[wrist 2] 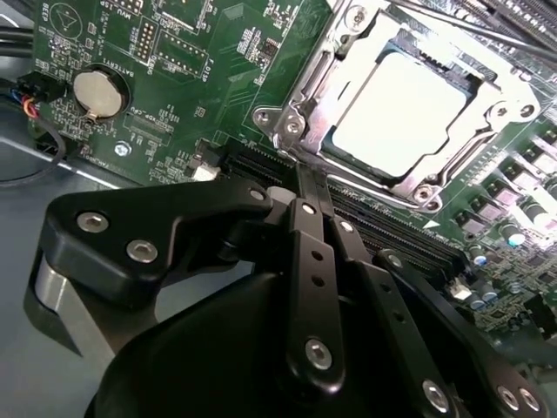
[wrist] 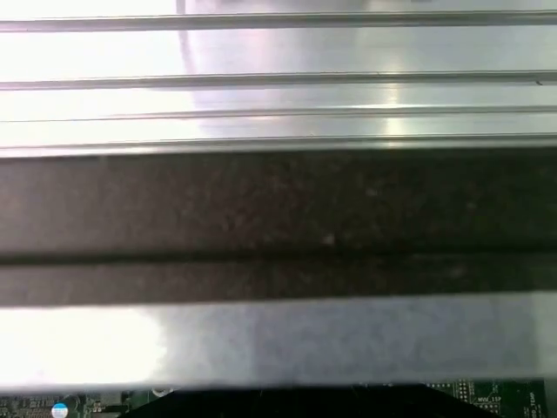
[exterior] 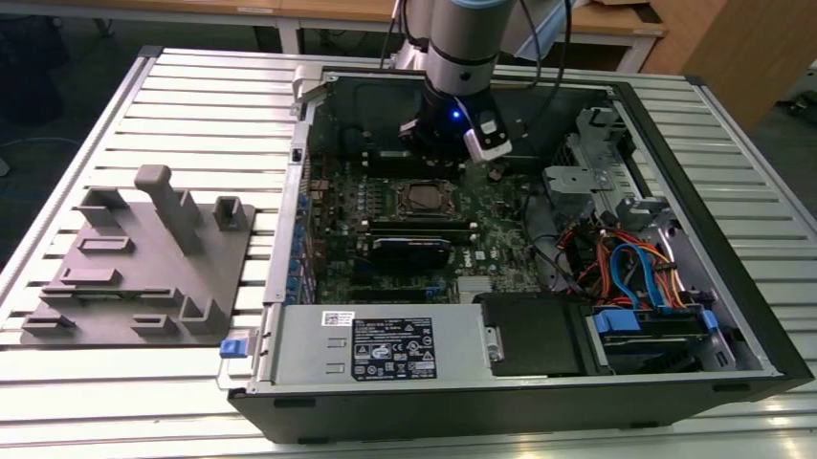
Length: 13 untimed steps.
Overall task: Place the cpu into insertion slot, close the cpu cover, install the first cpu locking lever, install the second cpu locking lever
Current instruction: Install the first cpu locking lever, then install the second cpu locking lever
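Although the arm's wrist covers much of the case's far end in the exterior view, the end effector (exterior: 441,143) can be seen hanging just beyond the slot (exterior: 422,197), above the green board (exterior: 383,251). In the second wrist view its black fingers (wrist 2: 315,261) lie pressed together with nothing between them, their tips just beside the slot's (wrist 2: 409,109) metal rim. The cpu (wrist 2: 402,111) sits in the slot, its pale top glaring so that no detail shows. The cover (wrist 2: 305,109) lies down around it as a silvery frame; whether the levers are latched is hard to make out. A round coin cell (wrist 2: 96,92) lies well apart on the board. The first wrist view gives a blurred dark band of the case wall (wrist: 278,218) before the ribbed worktop (wrist: 278,52). The case (exterior: 715,239) walls hem the board on all sides; a grey supply box (exterior: 383,346) and a cable bundle (exterior: 632,273) crowd the near end. A grey fixture (exterior: 141,258) rests on the worktop (exterior: 191,96) at the exterior view's left.
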Tool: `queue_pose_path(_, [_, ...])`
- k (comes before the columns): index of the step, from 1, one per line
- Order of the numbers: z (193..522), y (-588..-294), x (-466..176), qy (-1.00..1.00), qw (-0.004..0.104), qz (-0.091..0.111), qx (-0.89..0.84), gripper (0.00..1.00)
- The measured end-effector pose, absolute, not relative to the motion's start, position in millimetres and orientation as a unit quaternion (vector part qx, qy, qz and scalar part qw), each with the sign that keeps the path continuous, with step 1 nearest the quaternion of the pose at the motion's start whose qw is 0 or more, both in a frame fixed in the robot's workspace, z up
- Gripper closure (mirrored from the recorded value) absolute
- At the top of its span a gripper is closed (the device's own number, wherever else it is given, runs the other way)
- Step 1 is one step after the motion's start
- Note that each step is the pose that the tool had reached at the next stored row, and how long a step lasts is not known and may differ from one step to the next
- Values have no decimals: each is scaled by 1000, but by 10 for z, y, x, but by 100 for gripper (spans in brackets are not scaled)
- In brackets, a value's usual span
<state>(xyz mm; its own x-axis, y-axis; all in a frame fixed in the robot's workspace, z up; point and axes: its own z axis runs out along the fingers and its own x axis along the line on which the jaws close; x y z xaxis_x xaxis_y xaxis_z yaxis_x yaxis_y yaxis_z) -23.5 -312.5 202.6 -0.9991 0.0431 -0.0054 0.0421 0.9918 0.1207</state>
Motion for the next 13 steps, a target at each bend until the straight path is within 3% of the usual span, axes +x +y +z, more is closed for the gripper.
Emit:
queue_pose_path(4, [2026,-3128,-235,999,4,49,21,90])
queue_pose_path(13, [2027,-3147,-236,999,4,48,21,90])
